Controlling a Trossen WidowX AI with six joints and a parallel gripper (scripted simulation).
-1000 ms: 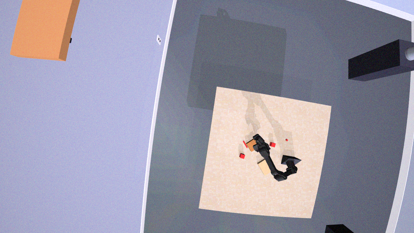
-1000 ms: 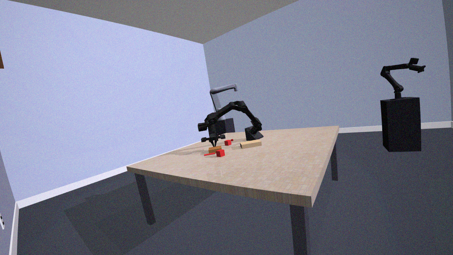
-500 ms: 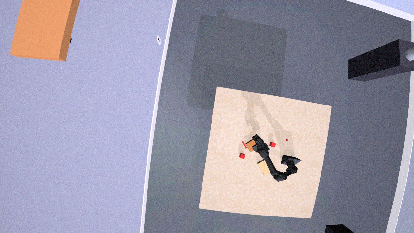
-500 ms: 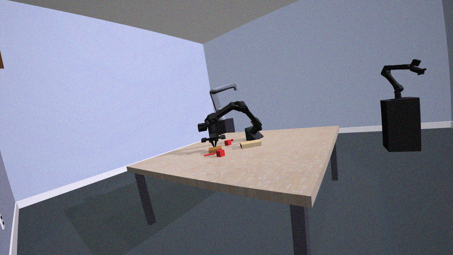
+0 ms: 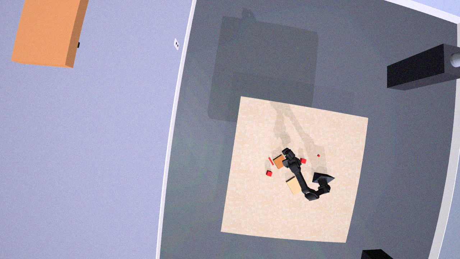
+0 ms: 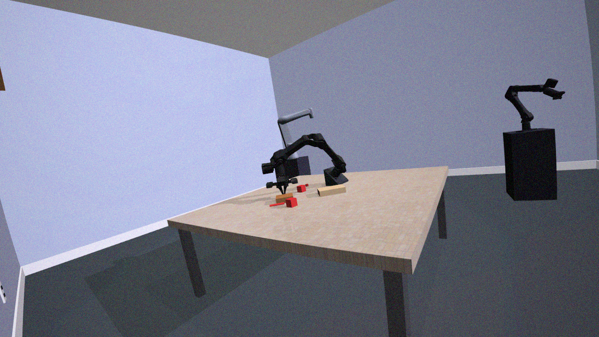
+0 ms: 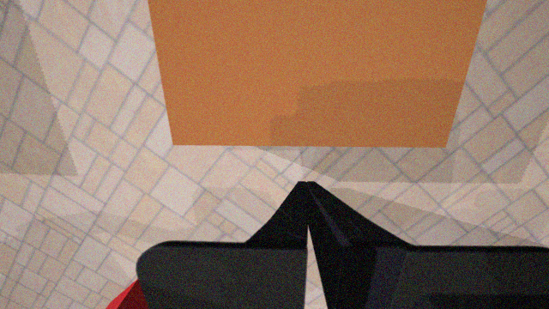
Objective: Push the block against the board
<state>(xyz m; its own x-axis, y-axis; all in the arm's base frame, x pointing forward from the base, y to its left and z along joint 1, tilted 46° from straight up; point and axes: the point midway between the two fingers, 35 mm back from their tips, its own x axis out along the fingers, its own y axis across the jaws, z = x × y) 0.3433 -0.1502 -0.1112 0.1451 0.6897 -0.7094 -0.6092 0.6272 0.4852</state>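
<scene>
Wrist: hand point(image 5: 286, 163) point(image 6: 283, 194) point(image 7: 305, 189) shut, seemingly empty, near orange block point(image 5: 279, 161) point(image 6: 284, 197) point(image 7: 309, 73).

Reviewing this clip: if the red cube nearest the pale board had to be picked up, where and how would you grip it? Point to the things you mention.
I'd come straight down on the red cube point(image 5: 268, 173) point(image 6: 291, 202), fingers across two opposite upright sides. It sits flat, with bare tabletop around those sides; the thin red stick point(image 5: 271, 160) point(image 6: 276, 204) lies close by, so probably avoid that side.
</scene>
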